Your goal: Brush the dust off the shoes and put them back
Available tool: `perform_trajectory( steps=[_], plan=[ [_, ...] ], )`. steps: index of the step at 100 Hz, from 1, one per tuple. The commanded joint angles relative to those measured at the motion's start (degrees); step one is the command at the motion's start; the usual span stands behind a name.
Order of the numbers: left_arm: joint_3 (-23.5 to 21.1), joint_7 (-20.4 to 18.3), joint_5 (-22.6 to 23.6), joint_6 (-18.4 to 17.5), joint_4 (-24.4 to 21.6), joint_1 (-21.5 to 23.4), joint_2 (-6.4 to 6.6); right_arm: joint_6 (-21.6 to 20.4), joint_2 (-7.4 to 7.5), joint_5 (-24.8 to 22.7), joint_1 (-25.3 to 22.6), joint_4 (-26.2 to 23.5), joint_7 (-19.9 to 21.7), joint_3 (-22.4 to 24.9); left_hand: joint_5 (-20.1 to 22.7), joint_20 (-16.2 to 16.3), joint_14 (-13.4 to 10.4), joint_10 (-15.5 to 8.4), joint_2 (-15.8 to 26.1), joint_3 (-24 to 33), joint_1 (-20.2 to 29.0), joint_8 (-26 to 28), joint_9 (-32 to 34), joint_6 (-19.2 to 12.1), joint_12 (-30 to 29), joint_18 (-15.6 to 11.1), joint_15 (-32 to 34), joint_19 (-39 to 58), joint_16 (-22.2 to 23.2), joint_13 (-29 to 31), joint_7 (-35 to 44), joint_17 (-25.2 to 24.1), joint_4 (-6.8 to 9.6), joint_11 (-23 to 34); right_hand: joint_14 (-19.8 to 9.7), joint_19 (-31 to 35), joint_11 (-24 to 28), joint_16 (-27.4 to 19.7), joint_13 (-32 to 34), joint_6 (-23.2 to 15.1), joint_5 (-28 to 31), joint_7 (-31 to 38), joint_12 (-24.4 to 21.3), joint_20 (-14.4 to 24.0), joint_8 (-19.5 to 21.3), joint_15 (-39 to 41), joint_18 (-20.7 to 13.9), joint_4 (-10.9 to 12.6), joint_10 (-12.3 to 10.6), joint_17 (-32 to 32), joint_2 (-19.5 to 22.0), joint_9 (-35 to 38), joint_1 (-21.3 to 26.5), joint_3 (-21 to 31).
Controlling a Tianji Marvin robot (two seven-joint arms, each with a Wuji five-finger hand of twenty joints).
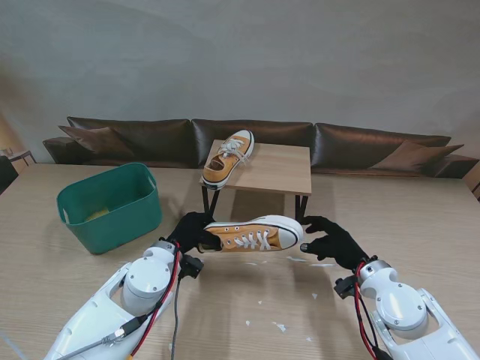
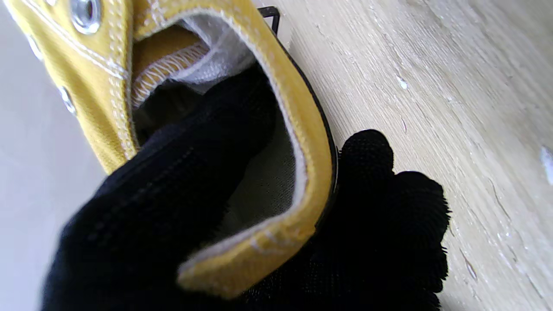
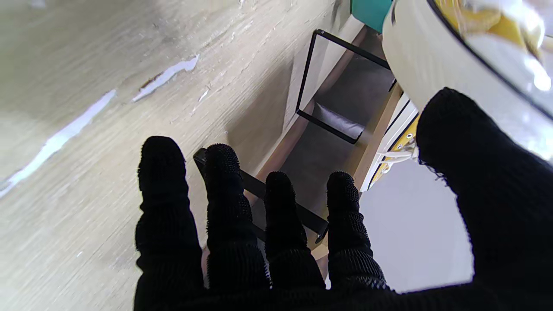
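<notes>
A yellow canvas sneaker [image 1: 251, 236] with white laces and a white toe cap is held off the table, lying level. My left hand [image 1: 193, 231] is shut on its heel; in the left wrist view, the gloved thumb reaches inside the yellow heel collar [image 2: 302, 142] while the fingers press outside. My right hand [image 1: 334, 240] is open beside the toe cap [image 3: 432, 56], its fingers [image 3: 276, 207] spread and holding nothing. The second sneaker [image 1: 229, 157] rests on the small wooden stand [image 1: 274, 169]. No brush is in view.
A green plastic bin [image 1: 111, 206] stands on the table to my left, with something yellowish inside. White flecks [image 1: 279, 326] are scattered on the wood close to me. The stand's black metal legs [image 3: 341, 86] sit just beyond the held shoe. A dark sofa lines the back.
</notes>
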Motion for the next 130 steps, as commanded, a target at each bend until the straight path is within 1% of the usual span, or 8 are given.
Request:
perform_trajectory(
  steps=[1,13,21,51,70,97,122,130],
  plan=[
    [0.0,-0.4,-0.7,0.2,-1.3,-0.2,-1.12,-0.7,0.05,0.2,-1.6,-0.2,1.0,-0.5,3.8,0.4,-0.2,-2.0,3.8,2.9,5.0,4.1,5.5,-0.2,2.6,-2.8,3.4,2.3,0.8,4.0,12.3,1.6,0.21,6.3,-1.5,-1.6,0.3,-0.1,-2.1,-3.2,-2.3,0.0,0.3,1.8,0.2,-0.6,-1.4,-1.6,-2.4,-19.9,-3.4,-1.7,0.3,2.2],
    [0.1,0.2,-2.2,0.6,-1.5,-0.5,-1.54,-1.3,0.15,1.1,-2.7,-1.0,1.6,-0.8,3.8,0.5,-0.2,-2.0,3.8,3.1,5.0,4.1,5.5,-0.2,2.6,-2.7,3.5,2.4,0.8,3.9,12.4,1.6,0.18,6.3,-1.6,-2.4,0.2,-0.2,-2.3,-3.3,-3.2,-0.6,0.2,2.2,0.1,-0.8,-1.5,-1.9,-2.4,-19.9,-4.0,-2.4,0.1,2.7],
    [0.3,-0.5,-2.5,0.6,-1.5,-0.8,-1.39,-1.6,-0.07,1.5,-3.2,-1.3,0.8,-1.4,3.7,0.5,-0.1,-2.0,3.9,3.1,4.9,4.1,5.4,-0.2,2.6,-2.7,3.4,2.4,0.8,3.9,12.4,1.5,0.13,6.3,-1.4,-2.8,0.3,-0.2,-2.5,-3.5,-3.8,-1.2,0.2,2.5,-0.1,-0.9,-1.6,-2.1,-2.3,-19.9,-4.0,-2.5,-0.6,2.6],
    [1.3,-2.5,-5.5,0.3,-0.7,-1.7,-1.49,-0.9,-1.97,2.2,-4.1,-2.9,-7.3,-5.2,3.5,0.6,0.0,-2.0,4.1,3.0,5.2,4.2,5.2,-0.1,2.7,-2.8,3.0,2.3,0.8,3.8,12.3,0.9,0.1,6.2,-0.8,-3.7,1.0,0.2,-1.7,-3.2,-4.0,-1.3,0.3,3.8,-0.6,-0.3,-1.1,-2.1,-2.0,-18.9,-1.8,-1.8,-1.9,1.5],
    [1.8,-2.8,-5.9,0.4,-0.9,-1.5,-1.5,-0.7,-3.13,2.6,-4.1,-3.2,-11.9,-7.1,3.5,0.7,0.0,-2.0,4.1,2.9,5.2,4.2,5.2,-0.1,2.8,-2.8,2.9,2.5,0.9,3.8,12.4,1.0,0.12,6.2,-0.5,-4.2,1.2,0.4,-1.4,-2.8,-4.6,-0.9,0.2,4.5,-0.8,0.4,-0.9,-2.0,-1.8,-18.7,-1.4,-1.7,-2.4,1.1],
    [3.2,-3.5,-5.6,0.9,-0.9,-1.6,-1.42,-1.7,-4.21,4.3,-4.6,-3.7,-15.7,-8.7,3.5,0.9,0.4,-1.9,4.2,2.8,5.4,4.2,5.1,0.2,2.7,-2.5,2.6,2.4,1.0,3.7,12.3,0.6,0.11,6.1,-0.2,-5.1,1.1,0.5,-2.0,-3.4,-7.0,-1.6,0.0,5.3,-2.0,0.4,-0.8,-2.0,-1.9,-19.0,-1.0,-2.2,-2.8,0.1],
    [5.7,-7.7,-2.8,0.8,0.3,-3.7,-0.38,-3.1,-4.51,5.3,-5.3,-5.2,-16.8,-9.2,3.3,1.0,0.4,-1.8,4.4,2.5,5.4,4.2,5.0,0.2,2.8,-2.5,2.4,2.5,1.1,3.7,12.2,0.3,0.1,6.0,-0.1,-5.9,1.1,0.5,-1.9,-3.6,-6.2,-1.2,-0.1,6.1,-2.6,0.4,-0.8,-1.8,-1.9,-18.9,-1.1,-2.0,-2.6,-0.2],
    [6.5,-9.1,-1.4,0.8,0.5,-4.3,0.09,-3.5,-4.7,5.7,-5.5,-5.5,-17.6,-9.3,3.4,1.0,0.3,-1.8,4.5,2.5,5.4,4.3,5.0,0.1,2.8,-2.5,2.4,2.6,1.2,3.7,12.2,0.3,0.09,6.0,0.2,-6.0,1.6,0.6,-1.2,-3.5,-4.5,-0.3,0.1,6.3,-2.4,0.7,-0.5,-1.8,-1.7,-18.5,-1.0,-0.4,-2.5,0.0]
  ],
)
